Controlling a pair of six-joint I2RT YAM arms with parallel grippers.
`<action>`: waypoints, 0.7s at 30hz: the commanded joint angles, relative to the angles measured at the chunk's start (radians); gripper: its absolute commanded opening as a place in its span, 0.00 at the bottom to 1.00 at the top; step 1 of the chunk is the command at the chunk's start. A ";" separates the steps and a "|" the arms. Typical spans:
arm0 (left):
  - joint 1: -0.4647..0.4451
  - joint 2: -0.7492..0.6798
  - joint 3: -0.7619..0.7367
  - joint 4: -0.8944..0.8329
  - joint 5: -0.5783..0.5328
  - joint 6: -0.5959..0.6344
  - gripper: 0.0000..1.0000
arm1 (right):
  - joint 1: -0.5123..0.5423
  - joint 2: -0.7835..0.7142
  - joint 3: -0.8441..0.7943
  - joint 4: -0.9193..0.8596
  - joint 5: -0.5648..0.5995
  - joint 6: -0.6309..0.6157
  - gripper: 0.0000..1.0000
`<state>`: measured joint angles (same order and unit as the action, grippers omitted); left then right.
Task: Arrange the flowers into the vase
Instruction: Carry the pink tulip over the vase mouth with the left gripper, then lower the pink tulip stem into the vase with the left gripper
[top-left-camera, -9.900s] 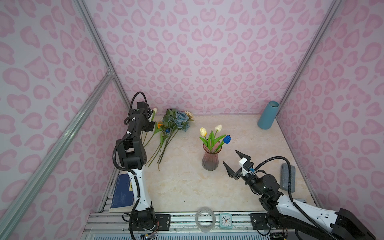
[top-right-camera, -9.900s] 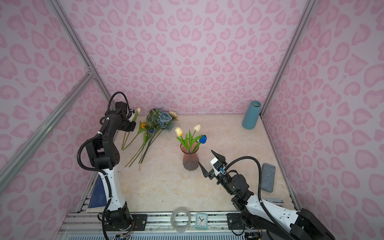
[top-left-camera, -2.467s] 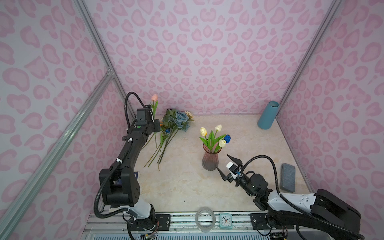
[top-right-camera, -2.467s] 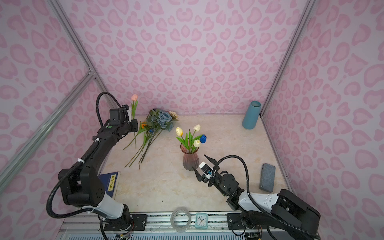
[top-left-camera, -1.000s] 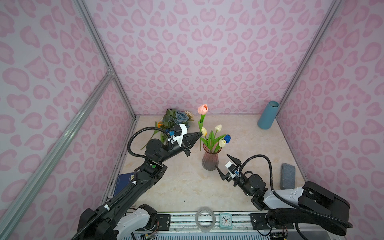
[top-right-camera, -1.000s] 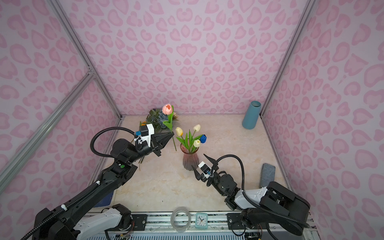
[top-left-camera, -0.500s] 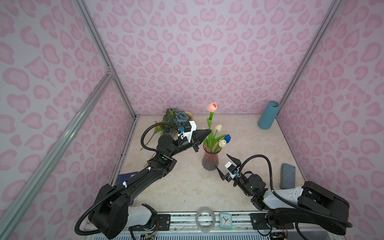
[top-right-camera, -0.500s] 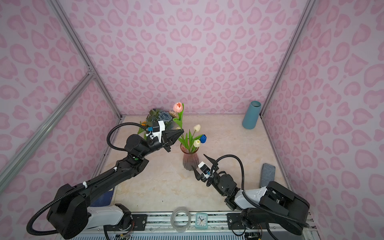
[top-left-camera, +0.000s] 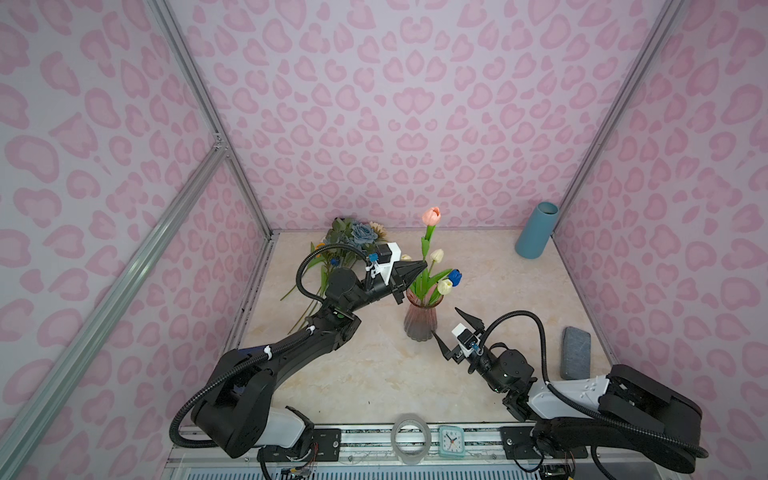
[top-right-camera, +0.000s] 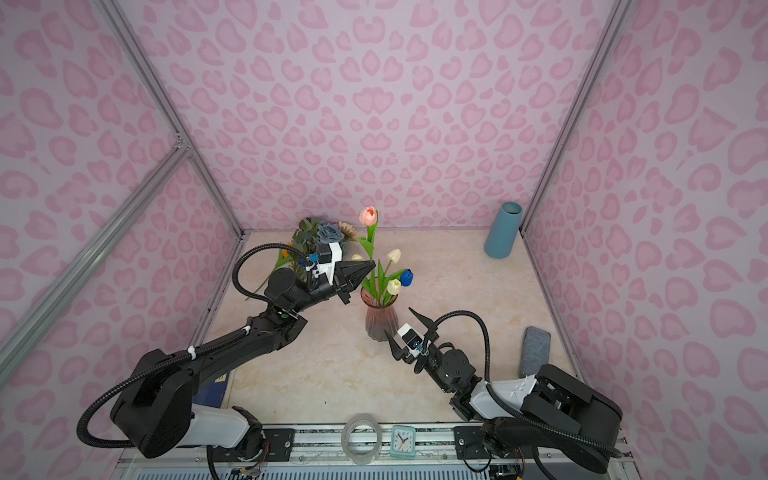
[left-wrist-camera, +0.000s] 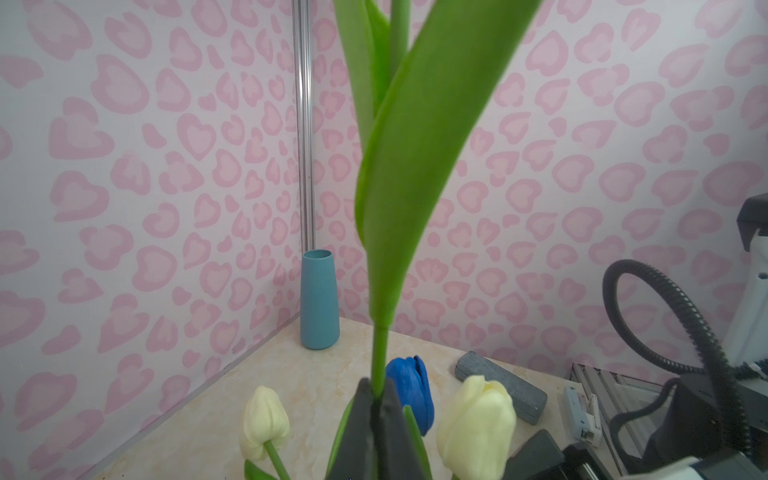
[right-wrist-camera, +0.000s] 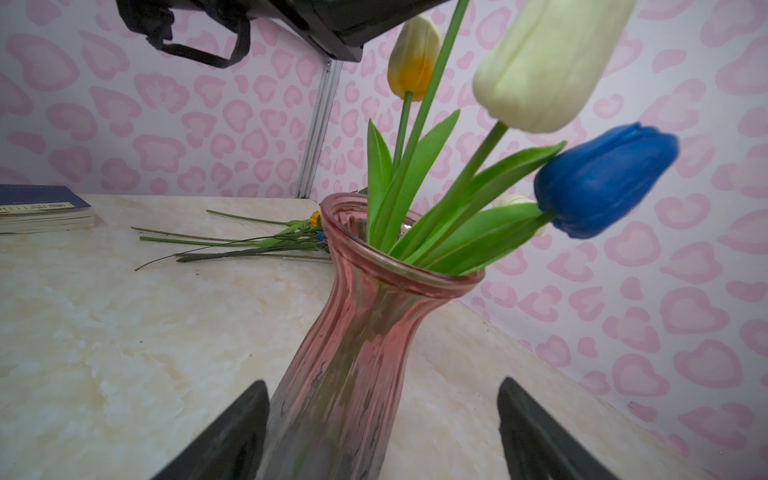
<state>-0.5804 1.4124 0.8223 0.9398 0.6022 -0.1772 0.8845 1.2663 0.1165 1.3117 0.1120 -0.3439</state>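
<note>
A ribbed pink glass vase (top-left-camera: 420, 322) (top-right-camera: 381, 322) stands mid-table holding cream tulips (top-left-camera: 444, 286) and a blue tulip (top-left-camera: 455, 276). My left gripper (top-left-camera: 422, 266) (left-wrist-camera: 376, 399) is shut on the green stem (left-wrist-camera: 379, 353) of a pink tulip (top-left-camera: 431, 216), held upright just above the vase's mouth. The rest of the flowers (top-left-camera: 353, 241), a dusty-blue bunch and others, lie at the back left. Low beside the vase my right gripper (top-left-camera: 445, 321) (right-wrist-camera: 381, 382) is open, and the vase's body (right-wrist-camera: 345, 374) sits just beyond its fingertips.
A teal vase (top-left-camera: 536, 230) stands in the back right corner. A grey case (top-left-camera: 575, 353) lies by the right wall. A tape roll (top-left-camera: 409, 436) and a small clock (top-left-camera: 451, 440) sit on the front rail. A blue book (right-wrist-camera: 41, 205) lies at the left edge.
My left gripper has carried the pink tulip rightwards from the flower pile to above the vase. The right gripper has stayed open by the vase.
</note>
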 joint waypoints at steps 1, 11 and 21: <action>-0.002 0.005 -0.007 0.021 -0.015 0.029 0.03 | 0.002 -0.002 0.000 0.018 0.009 0.000 0.85; -0.019 -0.007 -0.034 -0.024 -0.037 0.066 0.03 | 0.002 0.011 0.002 0.025 0.009 -0.003 0.85; -0.045 -0.093 -0.088 -0.099 -0.053 0.107 0.20 | 0.002 0.022 0.004 0.033 0.005 -0.001 0.85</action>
<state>-0.6243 1.3388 0.7448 0.8524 0.5537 -0.0849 0.8845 1.2839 0.1184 1.3121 0.1120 -0.3439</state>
